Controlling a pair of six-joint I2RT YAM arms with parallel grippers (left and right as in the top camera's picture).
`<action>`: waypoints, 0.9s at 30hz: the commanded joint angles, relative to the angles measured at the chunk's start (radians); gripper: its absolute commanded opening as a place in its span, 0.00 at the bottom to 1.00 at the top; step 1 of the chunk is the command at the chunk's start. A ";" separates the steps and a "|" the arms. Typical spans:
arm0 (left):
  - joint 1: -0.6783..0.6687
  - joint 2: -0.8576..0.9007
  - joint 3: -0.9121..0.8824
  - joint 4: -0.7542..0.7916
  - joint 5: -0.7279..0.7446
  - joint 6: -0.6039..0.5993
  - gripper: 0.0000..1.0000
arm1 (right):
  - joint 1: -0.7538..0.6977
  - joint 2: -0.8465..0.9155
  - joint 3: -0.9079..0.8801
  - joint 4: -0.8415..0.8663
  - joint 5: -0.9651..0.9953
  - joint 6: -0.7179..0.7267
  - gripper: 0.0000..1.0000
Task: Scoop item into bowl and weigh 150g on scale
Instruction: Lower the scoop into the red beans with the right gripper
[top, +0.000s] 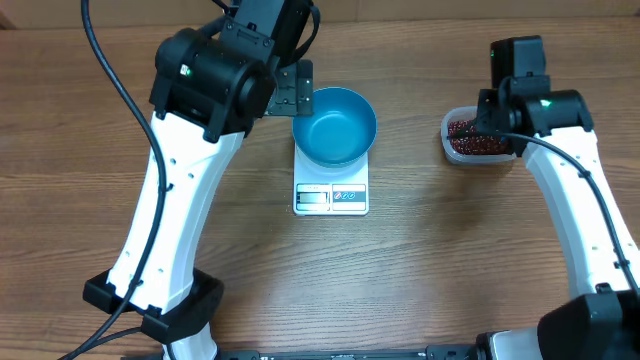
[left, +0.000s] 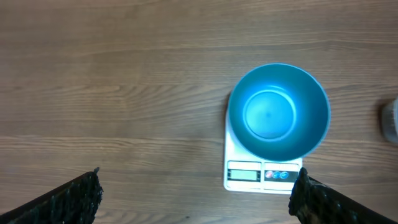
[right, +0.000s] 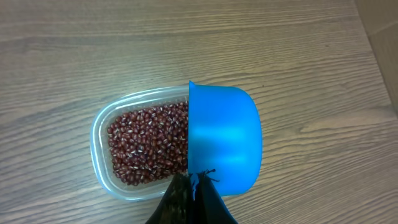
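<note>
Beans (right: 146, 146) lie in tub (right: 99, 134), beside the scoop (right: 224, 140) the right hand (right: 194, 186) grips.

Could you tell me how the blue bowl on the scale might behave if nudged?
The bowl looks empty and thin plastic, so probably light. It looks smooth and as wide as the scale, so a nudge may slide or tip it.

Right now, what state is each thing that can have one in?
Round deep blue plastic bowl: upright on the scale, empty.
Flat white kitchen scale: bearing the bowl, display unreadable.
Clear rectangular plastic tub: open, holding beans.
Small dark red-brown beans: in the tub, none in the bowl.
Small blue plastic scoop: gripped, over the tub's edge.
Left gripper: open, empty.
Right gripper: shut on the scoop.
</note>
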 joint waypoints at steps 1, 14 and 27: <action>0.027 0.006 0.014 -0.002 -0.029 0.072 1.00 | 0.012 0.039 0.032 0.006 0.050 -0.009 0.04; 0.148 0.021 0.013 -0.002 -0.027 0.134 1.00 | 0.053 0.138 0.032 0.030 0.124 -0.024 0.04; 0.149 0.066 0.010 -0.002 -0.026 0.140 1.00 | 0.053 0.224 0.032 0.015 0.154 -0.027 0.04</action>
